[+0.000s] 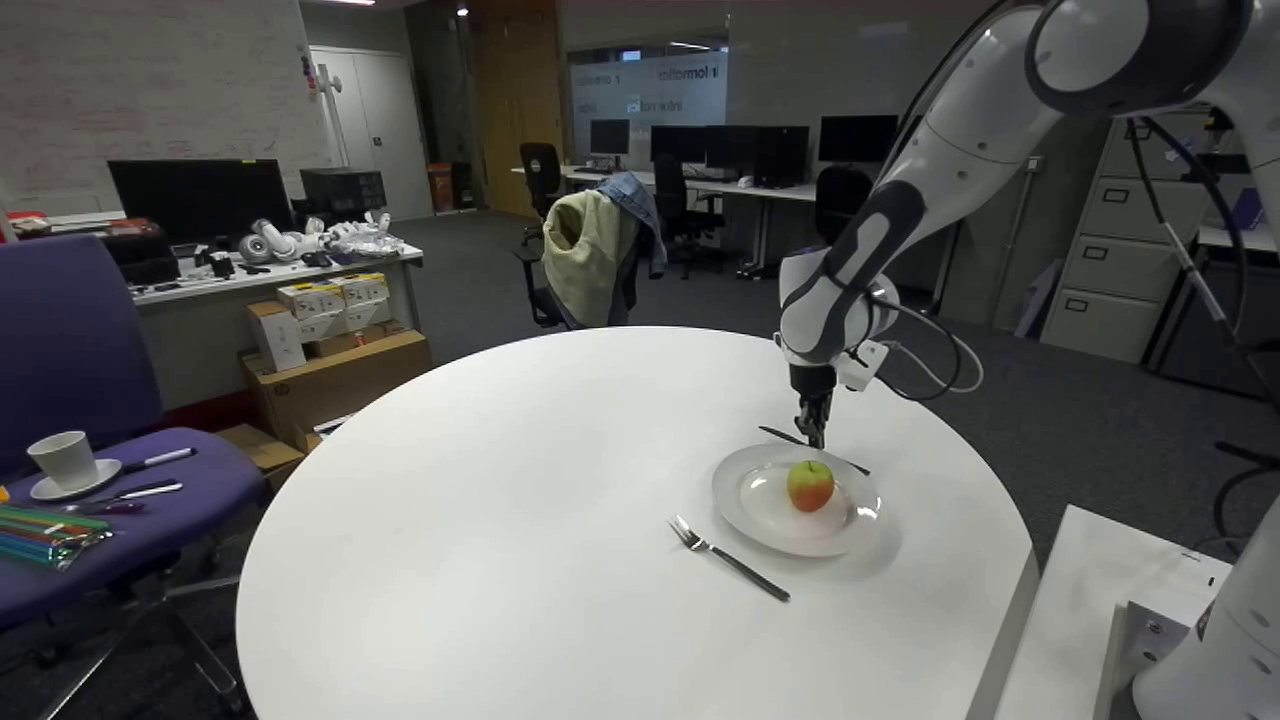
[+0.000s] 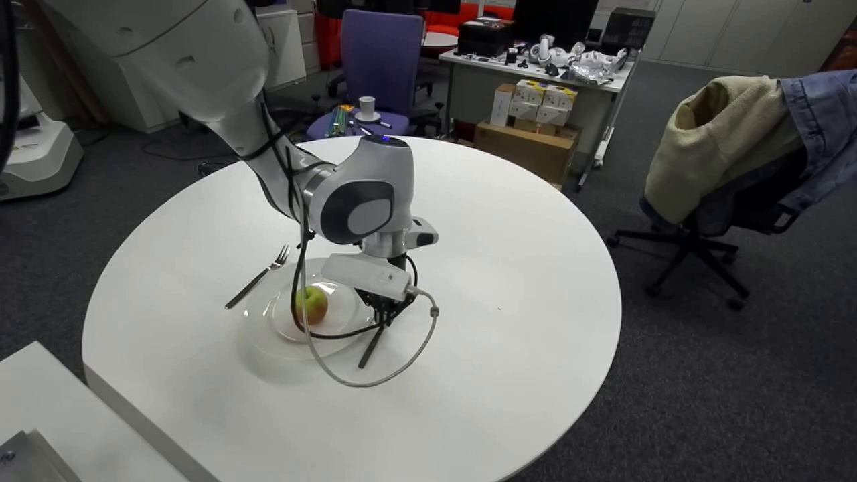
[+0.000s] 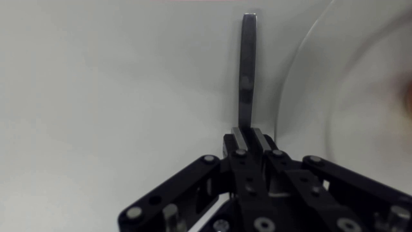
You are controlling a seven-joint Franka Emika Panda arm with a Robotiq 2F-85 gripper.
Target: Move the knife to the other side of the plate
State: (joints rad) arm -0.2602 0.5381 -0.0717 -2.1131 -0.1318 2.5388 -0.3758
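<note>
Left of the plate, in both exterior views, a fork lies on the round table; I judge the other side of the plate to be where the knife should end up. On the plate itself sits an apple. Past the plate, on the side away from the fork, is the knife, just beside the rim, and over it stands the gripper, jaws brought together on it, so I take it as pinched. Reaching the knife and closing on it therefore look done. Lifting it and carrying it across or around the plate look done too; laying it down on the side away from the fork and letting go are left, which I would call nearly finished. Whether the knife touches the table or is slightly raised, I cannot tell.

The wrist view alone shows the hold closely: the handle runs left of the plate, with fingers along both its sides and the right-hand one just beside the plate's edge. It leaves out the fork and cuts the apple to a blur right of the plate's inner ring. In an exterior view a grey cable loops in front of the plate, and only one end of the knife comes clear of the gripper.
</note>
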